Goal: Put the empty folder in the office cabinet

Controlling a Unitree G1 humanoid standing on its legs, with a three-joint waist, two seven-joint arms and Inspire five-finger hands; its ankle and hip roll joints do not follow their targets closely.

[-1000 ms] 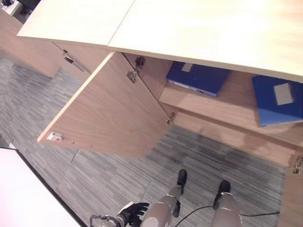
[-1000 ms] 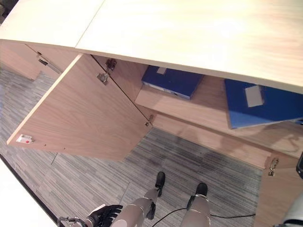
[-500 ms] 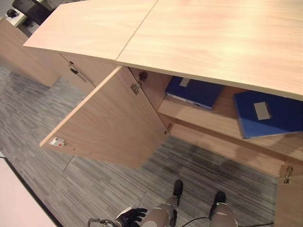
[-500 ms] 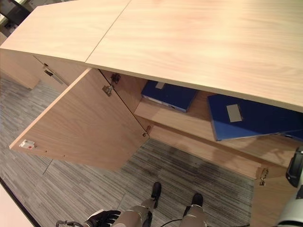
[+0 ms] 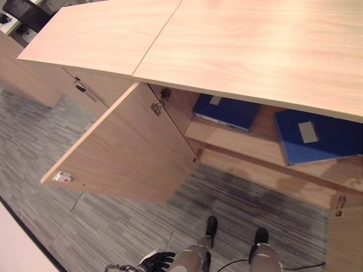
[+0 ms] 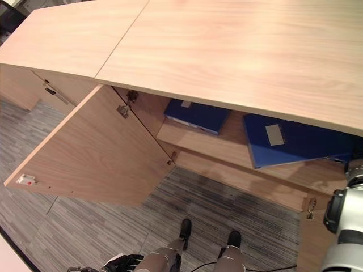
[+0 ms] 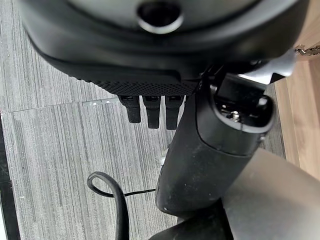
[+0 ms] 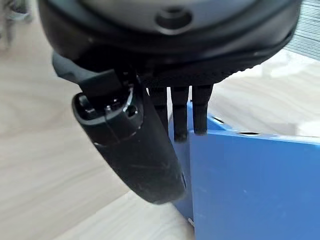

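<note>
The office cabinet [image 5: 227, 45] stands with its left door [image 5: 125, 153] swung wide. A blue folder [image 5: 315, 136] with a white label lies on the shelf [image 5: 238, 136] at the right, partly jutting past the shelf's front edge. My right hand [image 8: 165, 50] is at that folder's [image 8: 250, 190] end: its fingers [image 8: 180, 112] are straight with their tips on the folder's edge, and the thumb lies beside the corner. My left hand [image 5: 157, 260] hangs low over the carpet with relaxed fingers and holds nothing.
A second blue folder [image 5: 226, 110] lies further left and deeper on the same shelf. The right door [image 5: 347, 243] stands open at the right edge. A white tabletop corner [image 5: 11, 243] shows at lower left. Another closed cabinet [image 5: 28, 79] adjoins on the left.
The camera has shifted. The labelled blue folder has slid leftwards and towards the shelf's front edge, and my right forearm has come further into the right eye view.
</note>
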